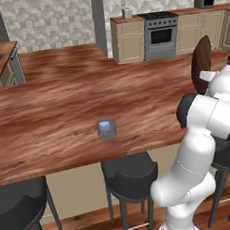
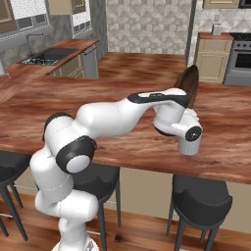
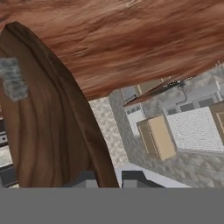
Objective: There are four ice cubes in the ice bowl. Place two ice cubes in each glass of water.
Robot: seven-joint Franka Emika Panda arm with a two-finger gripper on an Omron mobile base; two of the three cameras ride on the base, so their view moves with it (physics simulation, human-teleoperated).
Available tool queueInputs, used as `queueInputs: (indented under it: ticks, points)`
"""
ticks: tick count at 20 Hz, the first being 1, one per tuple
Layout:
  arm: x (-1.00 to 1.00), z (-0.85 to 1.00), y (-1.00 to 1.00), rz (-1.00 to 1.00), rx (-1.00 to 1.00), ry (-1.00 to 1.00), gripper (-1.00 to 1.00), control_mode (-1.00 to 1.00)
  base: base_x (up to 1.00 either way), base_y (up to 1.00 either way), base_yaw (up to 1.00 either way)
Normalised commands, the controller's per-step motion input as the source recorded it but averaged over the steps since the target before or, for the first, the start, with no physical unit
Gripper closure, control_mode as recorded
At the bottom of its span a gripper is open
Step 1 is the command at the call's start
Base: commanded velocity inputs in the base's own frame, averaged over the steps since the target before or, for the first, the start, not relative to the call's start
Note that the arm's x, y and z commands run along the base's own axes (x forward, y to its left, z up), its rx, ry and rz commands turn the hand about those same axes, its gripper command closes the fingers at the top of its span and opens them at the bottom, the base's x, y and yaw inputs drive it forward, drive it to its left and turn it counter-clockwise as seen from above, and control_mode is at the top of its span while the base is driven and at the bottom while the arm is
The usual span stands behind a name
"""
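Right at the gripper (image 3: 108,178), the fingers pinch the rim of the ice bowl (image 3: 48,127), lifted and tipped on edge above the counter (image 1: 51,108). Inside the bowl sit two ice cubes (image 3: 14,79). Beyond the bowl, a grey tumbler (image 1: 107,129) stands on the counter; another tumbler (image 2: 189,143) stands just below the bowl.

The round dark brown wooden ice bowl (image 2: 189,84) stands tipped on edge above the whitish tumbler (image 2: 189,144), on the long wooden counter (image 2: 122,93), with the pale blue-grey tumbler (image 1: 107,129) well to its left.
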Motion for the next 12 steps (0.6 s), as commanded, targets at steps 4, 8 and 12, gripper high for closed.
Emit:
queueInputs:
  ticks: [4, 8, 12]
  points:
    - [0.00, 0.00, -0.17, 0.00, 0.18, 0.00, 1.00, -1.00, 0.00, 0.00, 0.00]
    - [0.00, 0.00, -0.03, 0.00, 0.08, 0.00, 1.00, -1.00, 0.00, 0.00, 0.00]
    - [0.00, 0.00, 0.00, 0.00, 0.02, 0.00, 1.00, -1.00, 0.00, 0.00, 0.00]
